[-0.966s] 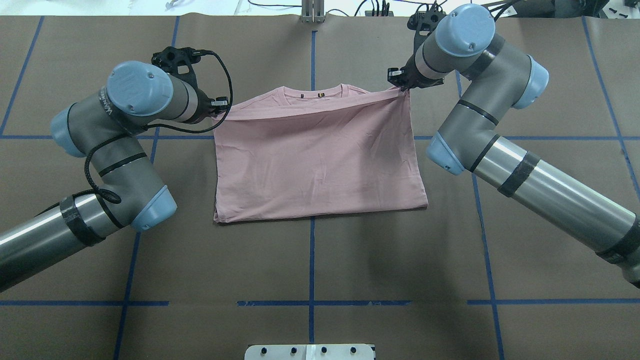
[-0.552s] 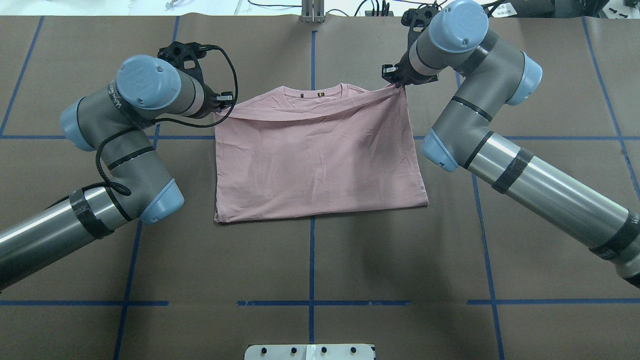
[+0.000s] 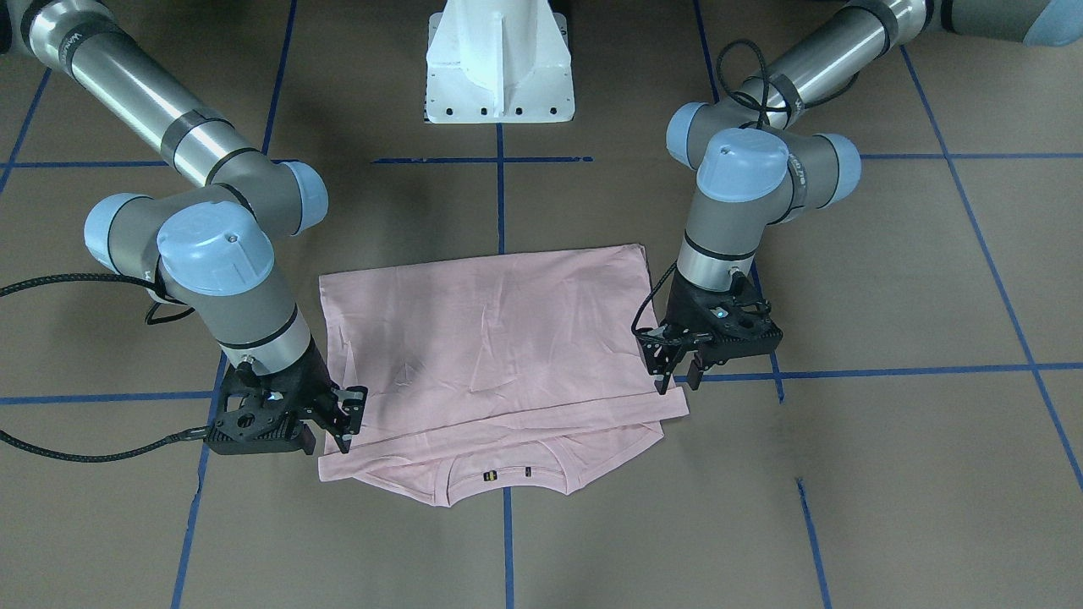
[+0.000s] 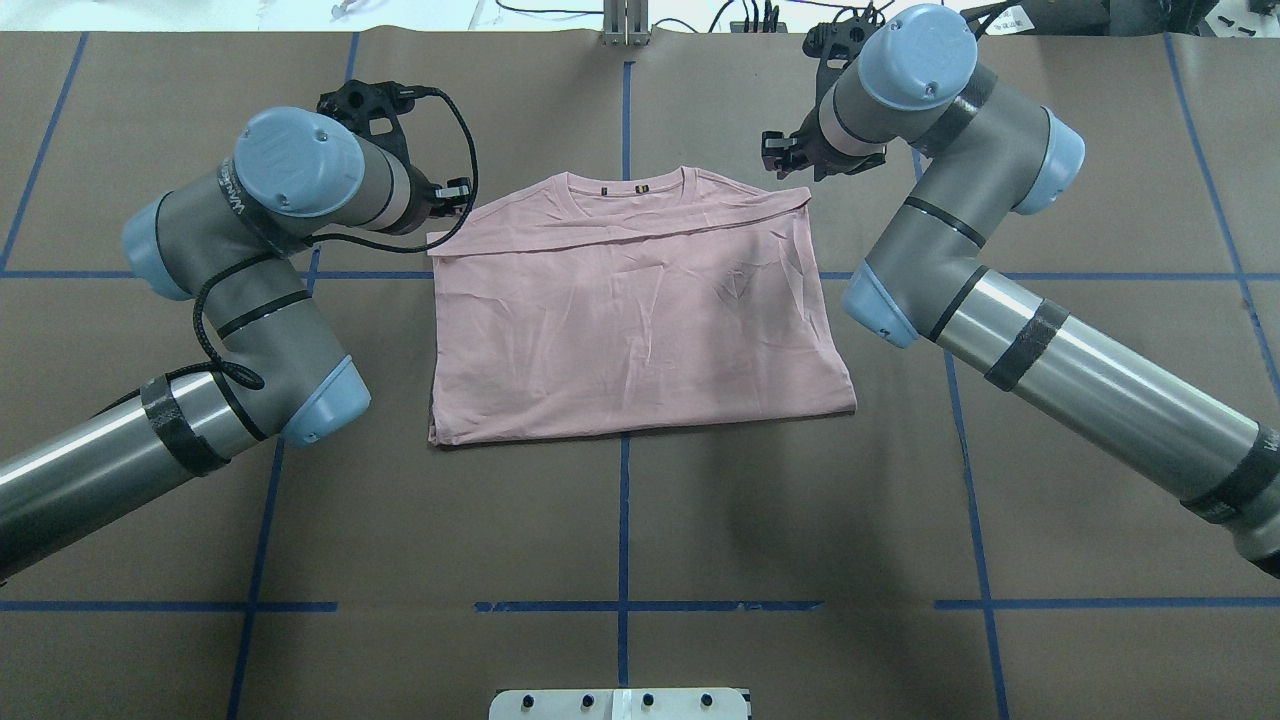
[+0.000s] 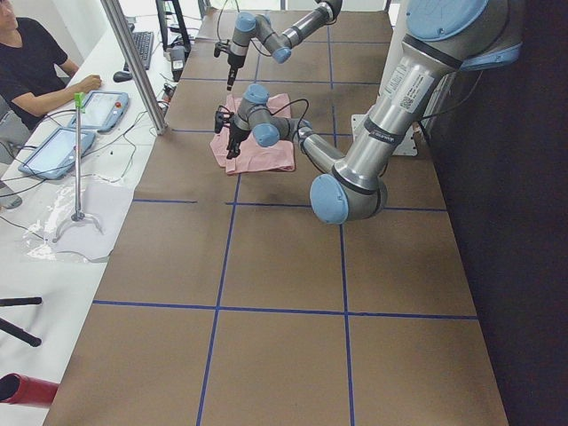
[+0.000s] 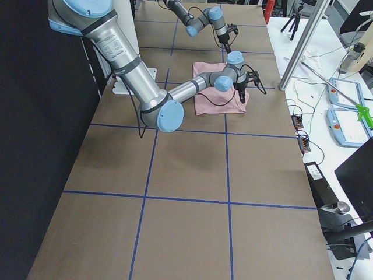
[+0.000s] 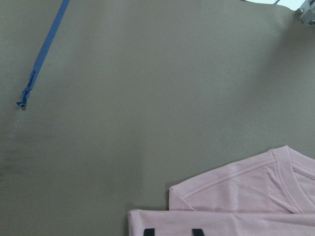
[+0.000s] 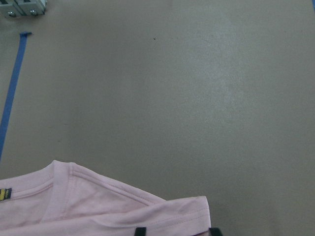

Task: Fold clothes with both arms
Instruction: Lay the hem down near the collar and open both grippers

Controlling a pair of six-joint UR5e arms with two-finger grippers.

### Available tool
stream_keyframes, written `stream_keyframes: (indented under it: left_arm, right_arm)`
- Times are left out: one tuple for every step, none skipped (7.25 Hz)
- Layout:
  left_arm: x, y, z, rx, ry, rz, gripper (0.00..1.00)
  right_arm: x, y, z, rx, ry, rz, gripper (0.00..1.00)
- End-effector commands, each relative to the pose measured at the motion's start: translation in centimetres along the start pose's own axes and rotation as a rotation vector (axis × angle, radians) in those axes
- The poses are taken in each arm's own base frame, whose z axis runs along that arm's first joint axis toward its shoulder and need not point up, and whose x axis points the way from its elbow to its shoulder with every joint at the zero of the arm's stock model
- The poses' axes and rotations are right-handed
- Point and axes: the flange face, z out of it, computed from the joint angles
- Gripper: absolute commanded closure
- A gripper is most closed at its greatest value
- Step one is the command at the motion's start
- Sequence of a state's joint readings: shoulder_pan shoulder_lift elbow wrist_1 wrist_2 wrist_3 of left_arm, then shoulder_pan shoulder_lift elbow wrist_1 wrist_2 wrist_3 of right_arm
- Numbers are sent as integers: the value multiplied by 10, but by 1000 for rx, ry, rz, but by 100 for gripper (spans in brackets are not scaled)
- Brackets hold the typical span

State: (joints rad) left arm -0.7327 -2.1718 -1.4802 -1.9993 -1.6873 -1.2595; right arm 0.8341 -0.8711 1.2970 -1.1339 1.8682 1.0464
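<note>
Left tool (image 3: pixel 678 375) and right tool (image 3: pixel 348 419) both stand with jaws parted, gripping nothing as far as I can see, each by a collar-end corner of the pink shirt (image 4: pixel 640 320), folded flat on the worktop (image 4: pixel 640 530).

Bright, even overhead light; soft faint shadows; every view sharp.

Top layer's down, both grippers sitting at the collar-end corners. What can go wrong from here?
1. The right gripper and left gripper are open, but their fingertips sit right at the T-shirt corners; withdrawing low may snag and drag the top layer.
2. The folded edge runs slanted and leaves the collar exposed, so the next fold may come out crooked.
</note>
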Motion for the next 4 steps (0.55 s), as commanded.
stream_keyframes:
  left_arm:
    - [4, 0, -9, -2, 17, 2, 0]
    - [4, 6, -19, -37, 36, 9, 0]
    - [3, 9, -20, -66, 42, 11, 0]
    - [-1, 12, -26, -68, 51, 12, 0]
  right_arm:
    - [6, 19, -19, -85, -71, 10, 0]
    - [36, 51, -27, -116, -82, 27, 0]
    - [64, 83, -41, -149, -72, 79, 0]
    - [71, 113, -52, -210, -44, 112, 0]
